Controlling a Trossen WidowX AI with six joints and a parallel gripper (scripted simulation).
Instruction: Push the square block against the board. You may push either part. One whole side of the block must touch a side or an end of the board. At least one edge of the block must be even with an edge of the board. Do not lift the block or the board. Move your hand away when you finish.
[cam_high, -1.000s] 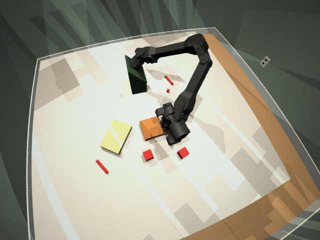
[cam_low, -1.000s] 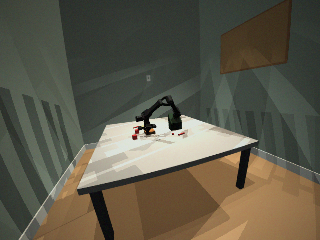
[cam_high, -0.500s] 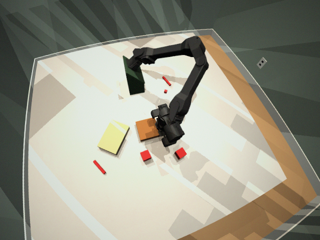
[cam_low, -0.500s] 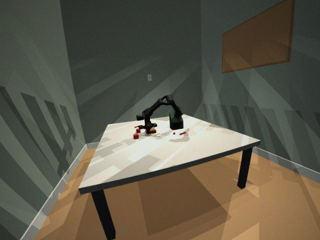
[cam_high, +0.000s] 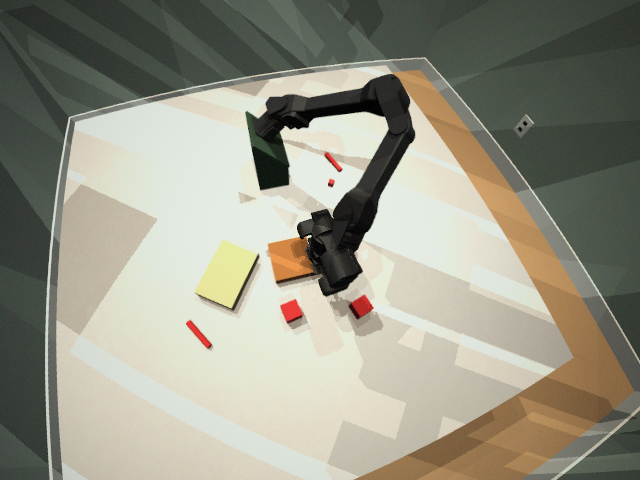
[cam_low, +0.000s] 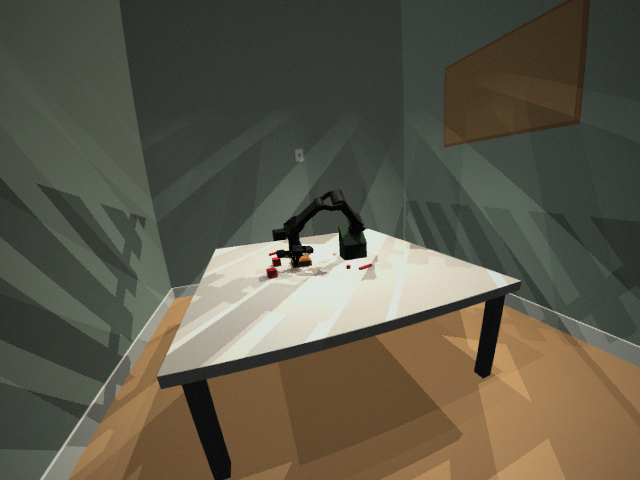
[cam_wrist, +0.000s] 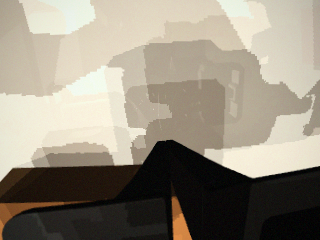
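Gripper (cam_high: 313, 256) closed, empty — at orange block (cam_high: 288, 260) edge; yellow board (cam_high: 227, 273) apart.

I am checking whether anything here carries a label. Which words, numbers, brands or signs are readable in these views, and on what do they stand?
No text can be read in any view.
The orange square block, the yellow board, the red pieces and the dark green box: plain faces, no markings.
The gripper, shut at the block's edge: no brand shows.
The small wall plate: two dark slots, no lettering.
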